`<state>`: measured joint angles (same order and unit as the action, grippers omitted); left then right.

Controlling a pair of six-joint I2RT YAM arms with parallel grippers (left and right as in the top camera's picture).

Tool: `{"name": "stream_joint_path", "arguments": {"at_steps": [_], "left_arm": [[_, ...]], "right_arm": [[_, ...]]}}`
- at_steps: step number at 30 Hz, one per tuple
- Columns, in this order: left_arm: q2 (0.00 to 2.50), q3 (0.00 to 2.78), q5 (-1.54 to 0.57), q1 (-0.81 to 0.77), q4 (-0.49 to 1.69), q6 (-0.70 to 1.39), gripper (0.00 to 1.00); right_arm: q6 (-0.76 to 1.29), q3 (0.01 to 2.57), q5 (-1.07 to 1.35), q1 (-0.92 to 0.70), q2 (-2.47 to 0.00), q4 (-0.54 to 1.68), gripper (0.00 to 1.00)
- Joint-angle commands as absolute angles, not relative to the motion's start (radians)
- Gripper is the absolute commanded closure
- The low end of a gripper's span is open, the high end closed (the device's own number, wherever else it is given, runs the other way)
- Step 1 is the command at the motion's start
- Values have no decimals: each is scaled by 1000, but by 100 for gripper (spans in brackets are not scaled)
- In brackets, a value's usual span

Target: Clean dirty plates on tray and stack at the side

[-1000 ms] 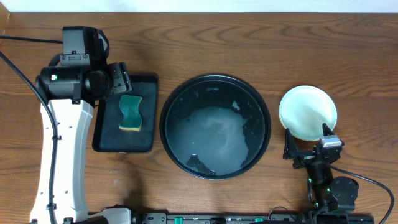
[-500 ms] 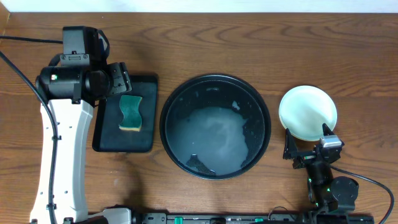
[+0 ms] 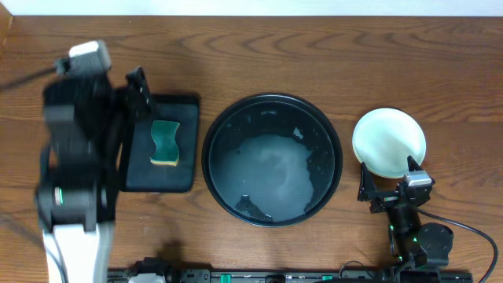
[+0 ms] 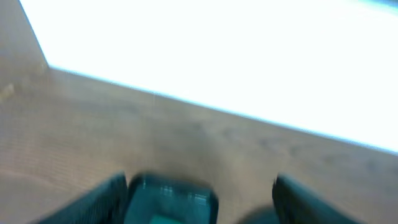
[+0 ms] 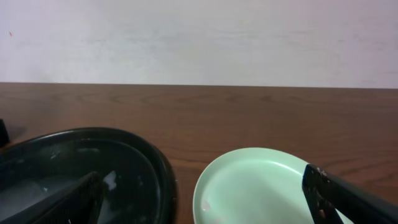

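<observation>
A robotics lab bench is indicated: a wood-grain table [image 3: 314,47] is set against a bare white wall [image 5: 199,37], with a left arm [image 3: 75,157], a right arm [image 3: 409,228] and a cable [image 3: 471,228] mounted along its near edge.

Left arm [image 3: 72,165] blurred, left hand [image 4: 199,202] fingers wide apart, right hand [image 3: 389,184] likewise

Mint plate [image 3: 389,141]; black tray [image 3: 224,130]; green sponge [image 3: 165,142].
</observation>
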<state>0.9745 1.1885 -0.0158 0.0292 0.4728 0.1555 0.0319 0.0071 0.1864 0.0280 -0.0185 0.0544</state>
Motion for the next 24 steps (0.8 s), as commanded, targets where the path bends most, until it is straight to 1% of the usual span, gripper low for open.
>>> {"name": "stream_joint_path", "arguments": {"at_steps": [1, 3, 6, 8, 13, 24], "left_arm": [[812, 972, -1, 33, 339, 76, 26], [720, 860, -13, 33, 266, 21, 26], [546, 640, -84, 33, 162, -144, 26], [489, 548, -90, 33, 123, -177, 26], [372, 365, -89, 50, 59, -184, 25], [112, 128, -7, 56, 55, -183, 25]], "right_arm": [[14, 6, 192, 19, -18, 59, 1], [14, 6, 192, 19, -18, 59, 1], [14, 6, 192, 19, -18, 59, 1], [14, 6, 192, 19, -18, 59, 1], [14, 6, 192, 19, -18, 59, 1], [14, 6, 192, 19, -18, 59, 1]]}}
